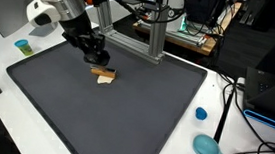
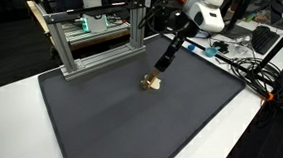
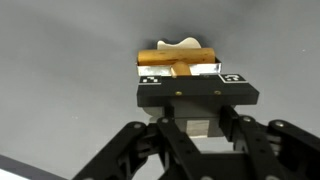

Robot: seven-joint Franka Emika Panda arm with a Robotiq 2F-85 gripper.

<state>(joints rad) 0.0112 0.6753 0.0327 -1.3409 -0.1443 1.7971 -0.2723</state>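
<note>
A small wooden roller is held over a flat pale piece on the dark grey mat (image 1: 65, 101); it also shows in the other exterior view as a wooden roller (image 2: 152, 85). In the wrist view a golden-brown bar (image 3: 178, 56) lies across a pale wavy piece (image 3: 184, 43). My gripper (image 1: 96, 55) holds the roller, tilted, and appears as the gripper (image 2: 164, 63) too. Its fingers are shut on the roller's handle (image 3: 196, 127), which sits under a black bar (image 3: 196, 94) with white markings.
An aluminium frame (image 1: 141, 32) stands at the mat's far edge. A blue cap (image 1: 201, 114) and a teal scoop (image 1: 209, 147) lie on the white table, and a small cup (image 1: 22, 46) sits at the other side. Cables (image 2: 244, 68) trail nearby.
</note>
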